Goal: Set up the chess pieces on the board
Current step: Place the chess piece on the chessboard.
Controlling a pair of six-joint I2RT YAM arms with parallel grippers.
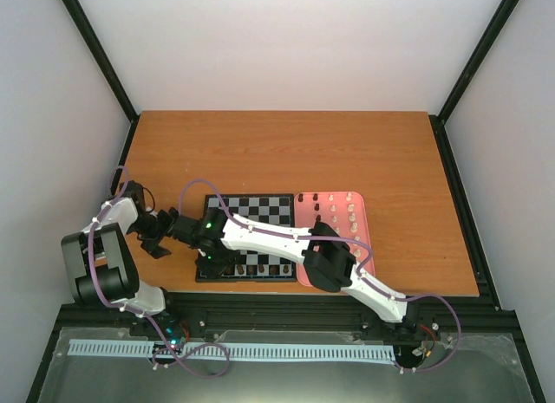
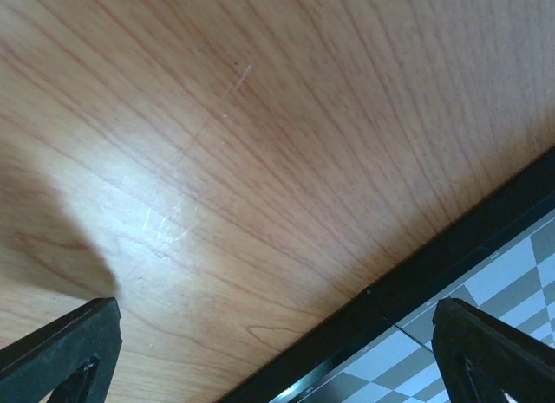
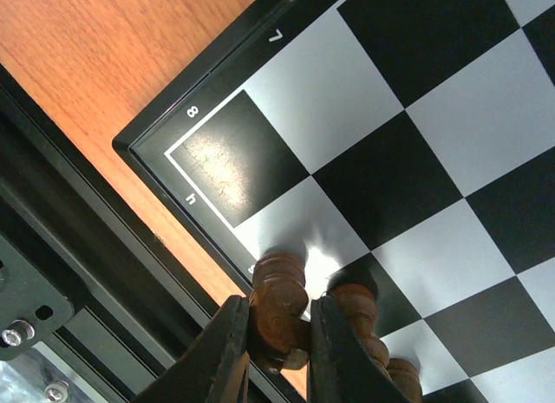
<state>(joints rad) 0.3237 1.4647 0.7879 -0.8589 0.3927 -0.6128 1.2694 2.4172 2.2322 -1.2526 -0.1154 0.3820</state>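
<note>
The chessboard (image 1: 260,209) lies at the table's near edge, left of the middle. Several dark brown pieces (image 1: 260,269) stand along its near row. Several cream-white pieces (image 1: 334,214) stand on the pink tray (image 1: 362,214) to its right. My right gripper (image 1: 206,260) reaches over the board's near left corner. In the right wrist view it (image 3: 276,351) is shut on a brown piece (image 3: 282,299) whose base rests on a pale square beside the dark corner square (image 3: 230,156). A second brown piece (image 3: 357,309) stands right next to it. My left gripper (image 2: 277,368) is open and empty over bare table beside the board's edge (image 2: 512,273).
The wooden table (image 1: 286,152) stretches beyond the board. The black frame rail (image 3: 52,238) runs just past the table's near edge, close to the held piece. The left arm (image 1: 130,217) sits left of the board, near the right gripper.
</note>
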